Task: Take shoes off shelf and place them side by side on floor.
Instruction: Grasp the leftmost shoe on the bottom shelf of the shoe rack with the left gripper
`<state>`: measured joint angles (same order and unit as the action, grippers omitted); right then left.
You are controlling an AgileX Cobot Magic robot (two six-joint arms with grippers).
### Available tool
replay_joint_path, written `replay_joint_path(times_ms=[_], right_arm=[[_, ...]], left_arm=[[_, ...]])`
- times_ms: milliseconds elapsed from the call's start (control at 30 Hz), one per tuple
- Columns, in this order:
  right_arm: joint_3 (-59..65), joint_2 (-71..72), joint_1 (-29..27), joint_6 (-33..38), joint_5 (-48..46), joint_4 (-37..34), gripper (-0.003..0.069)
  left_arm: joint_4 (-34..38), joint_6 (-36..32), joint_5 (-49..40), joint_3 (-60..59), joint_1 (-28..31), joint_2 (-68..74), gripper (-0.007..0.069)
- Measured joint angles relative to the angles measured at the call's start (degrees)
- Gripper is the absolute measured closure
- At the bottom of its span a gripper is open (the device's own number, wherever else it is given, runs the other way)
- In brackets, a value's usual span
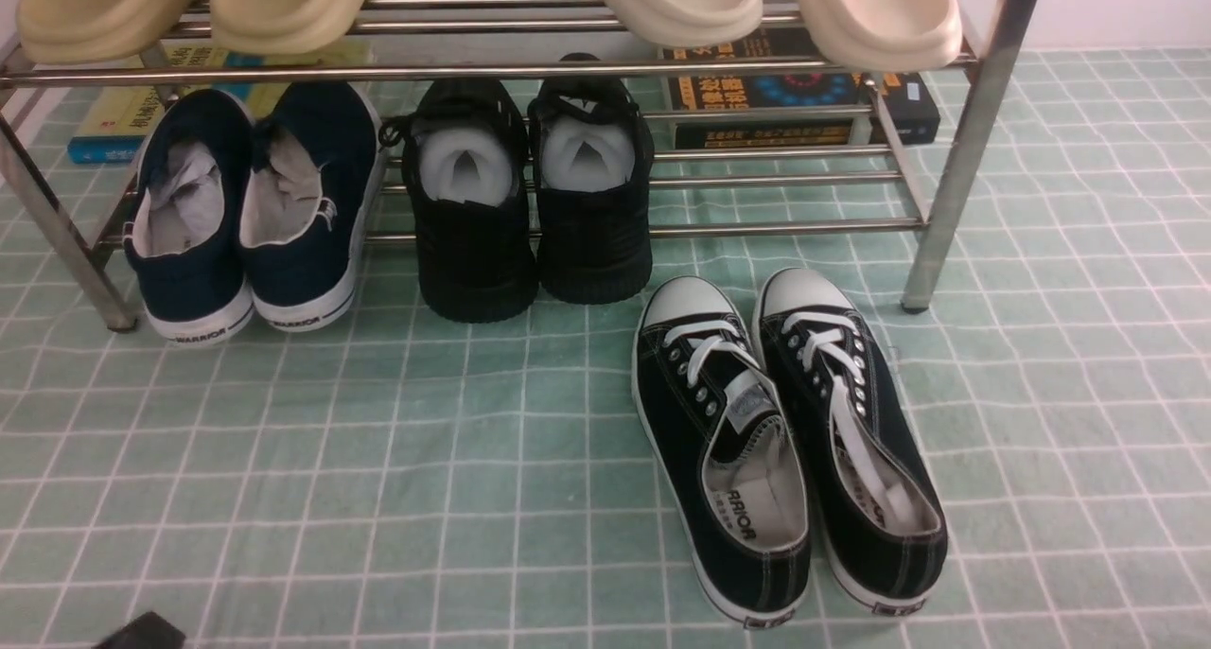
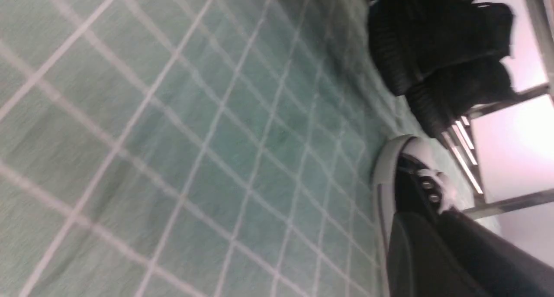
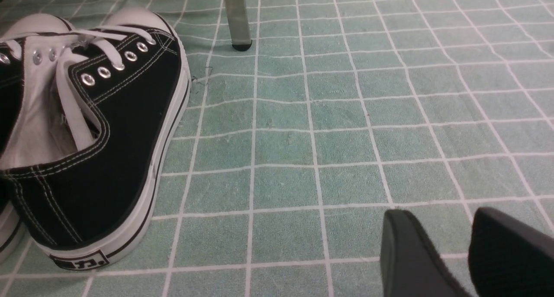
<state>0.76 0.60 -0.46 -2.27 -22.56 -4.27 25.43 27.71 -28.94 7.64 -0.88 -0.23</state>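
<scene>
Two navy shoes on shelf

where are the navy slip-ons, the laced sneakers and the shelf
navy slip-ons (image 1: 301, 256), front view, heel canvas of one shoe
laced sneakers (image 1: 676, 422), front view, side canvas of one shoe
shelf (image 1: 967, 157), front view, corner leg

Black white-laced sneakers near all-black stuffed shoes; beige slippers above, books behind
</scene>
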Motion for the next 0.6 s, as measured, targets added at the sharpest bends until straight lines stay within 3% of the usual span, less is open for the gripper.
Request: replay_joint_path(times_ms=[100,200,400,600], right_arm=[[0.0,0.0,0.0,0.0,0.0,0.0,0.0421],[0.0,0.0,0.0,0.0,0.0,0.0,0.0421],[0.0,0.0,0.0,0.0,0.0,0.0,0.0421],[0.0,0.0,0.0,0.0,0.0,0.0,0.0421]], left_arm=[[-2.78,-1.4,-2.47,7.36,0.0,5.26,0.0622],[-6.32,-1.45,-6.5,12.38,0.0,11.61,0.0624],[-20.34,-4.27,-23.51,27.02,0.0,37.24,0.0624],[-30.39,-4.78,-25.08,38.02,0.0,54.51,0.0624]])
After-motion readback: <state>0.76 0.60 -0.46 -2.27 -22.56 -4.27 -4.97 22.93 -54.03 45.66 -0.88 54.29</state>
